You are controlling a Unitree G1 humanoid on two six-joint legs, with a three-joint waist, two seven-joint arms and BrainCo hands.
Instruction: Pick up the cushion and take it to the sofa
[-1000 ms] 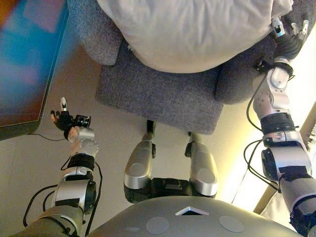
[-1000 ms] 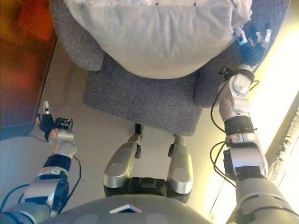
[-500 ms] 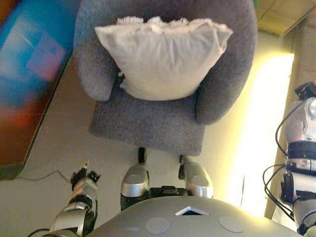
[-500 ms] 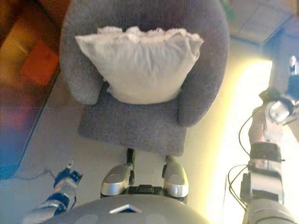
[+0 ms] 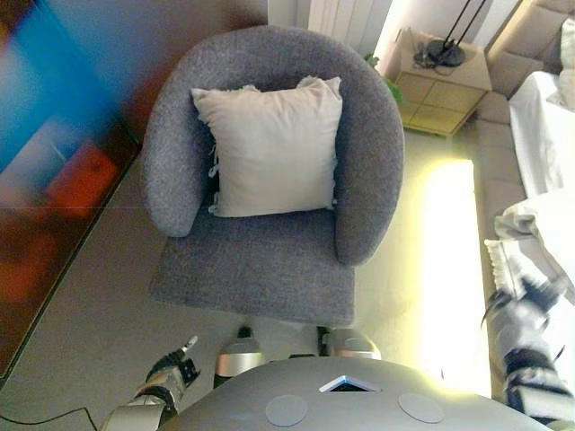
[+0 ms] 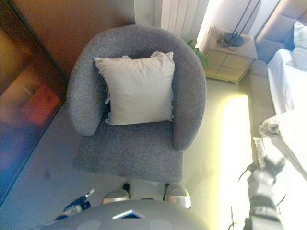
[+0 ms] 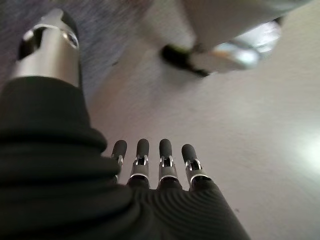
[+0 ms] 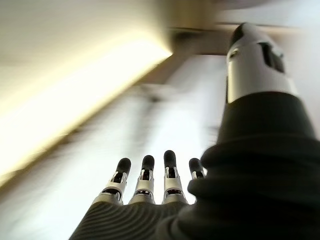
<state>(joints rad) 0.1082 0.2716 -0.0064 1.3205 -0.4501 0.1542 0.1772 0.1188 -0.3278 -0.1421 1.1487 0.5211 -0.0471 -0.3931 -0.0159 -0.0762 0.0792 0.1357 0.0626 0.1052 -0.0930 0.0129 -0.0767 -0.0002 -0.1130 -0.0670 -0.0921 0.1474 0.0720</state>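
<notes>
A cream square cushion (image 5: 269, 148) leans upright against the back of a grey round armchair (image 5: 260, 269) ahead of me; it also shows in the right eye view (image 6: 138, 88). My left hand (image 5: 175, 369) hangs low at the lower left, fingers straight and empty, over the floor (image 7: 150, 155). My right hand (image 5: 526, 301) hangs at the lower right beside white bedding, blurred; its wrist view shows the fingers (image 8: 145, 175) straight and holding nothing. Neither hand is near the cushion. A beige sofa (image 5: 539, 31) shows at the far upper right.
A dark screen (image 5: 54, 171) stands along the left. A wooden side table (image 5: 440, 81) with a black lamp base stands behind the armchair to the right. White bedding (image 5: 539, 224) lies at the right edge. A bright sunlit strip (image 5: 445, 269) crosses the floor right of the chair.
The camera has pulled back and up, so the whole armchair and cushion now show farther away. My left hand has dropped lower, and my right hand has swung out to my right side.
</notes>
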